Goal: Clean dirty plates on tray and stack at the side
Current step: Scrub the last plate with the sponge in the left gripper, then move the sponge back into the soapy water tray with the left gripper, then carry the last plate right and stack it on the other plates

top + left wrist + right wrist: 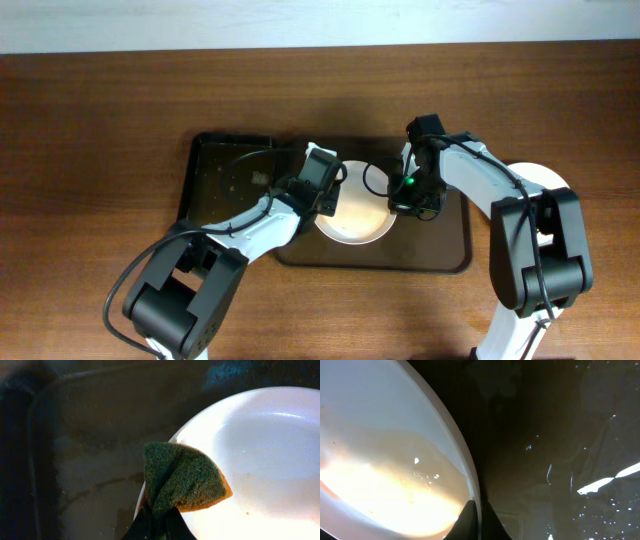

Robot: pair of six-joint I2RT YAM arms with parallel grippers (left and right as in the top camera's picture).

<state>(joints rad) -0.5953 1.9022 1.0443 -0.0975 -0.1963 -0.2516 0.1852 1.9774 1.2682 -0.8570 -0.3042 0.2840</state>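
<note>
The left gripper (159, 527) is pinching a folded sponge (182, 480), coarse green over orange foam, over the glossy round plate (260, 460); the right gripper (477, 521) is clamping its thin rim, on the smooth brown tray (445, 252) mid-frame overhead.

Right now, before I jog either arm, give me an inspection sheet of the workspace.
Surface: wooden table.
Job's things: white plate on the brown tray, orange film and specks inside; second plate on the table at right, partly hidden by the right arm.
Clutter: black tray, speckled, beside the brown one.
Grippers: left pincer shut on a green-faced sponge over the plate's rim; right pincer clamped on the opposite rim.
Cables: black cable loops along the left arm.
Surroundings: pale strip beyond the table's far edge.
</note>
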